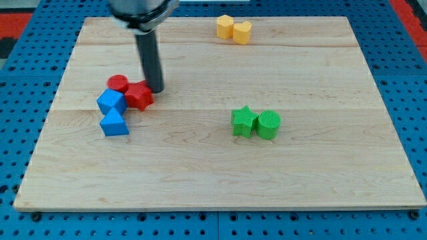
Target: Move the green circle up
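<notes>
Wooden table (pixel 200 167): light, rigid green circle (pixel 269 125) touches green star (pixel 244 122); push its lower side. Bare tool tip (pixel 155 89), grasping nothing, is far left.

Wooden worktop (pixel 200 173) on blue pegboard (pixel 27 73). Left side cluster: red cylinder (pixel 118 83), red star (pixel 139 96) touching blue cube (pixel 111 102), blue triangle (pixel 114 124) just below. Green star (pixel 243 122) right of centre. Top edge: yellow hexagon (pixel 225 27) touching yellow heart (pixel 242 32).
</notes>
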Controlling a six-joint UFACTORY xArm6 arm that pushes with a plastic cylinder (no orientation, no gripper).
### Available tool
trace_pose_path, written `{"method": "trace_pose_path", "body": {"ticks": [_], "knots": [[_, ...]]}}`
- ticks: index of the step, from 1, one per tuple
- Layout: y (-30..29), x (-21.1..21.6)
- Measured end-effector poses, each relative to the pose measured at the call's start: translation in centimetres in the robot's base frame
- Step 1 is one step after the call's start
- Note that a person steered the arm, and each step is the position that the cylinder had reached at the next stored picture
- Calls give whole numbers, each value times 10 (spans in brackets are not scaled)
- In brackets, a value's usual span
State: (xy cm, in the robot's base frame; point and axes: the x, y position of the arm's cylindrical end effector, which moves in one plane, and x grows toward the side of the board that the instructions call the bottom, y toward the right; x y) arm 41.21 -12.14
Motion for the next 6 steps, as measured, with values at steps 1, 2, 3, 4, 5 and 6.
{"method": "trace_pose_path", "body": {"ticks": [1, 2, 3, 4, 5, 6], "knots": [[32, 39], [41, 134], [125, 158], [193, 145], [199, 93], [220, 56]]}}
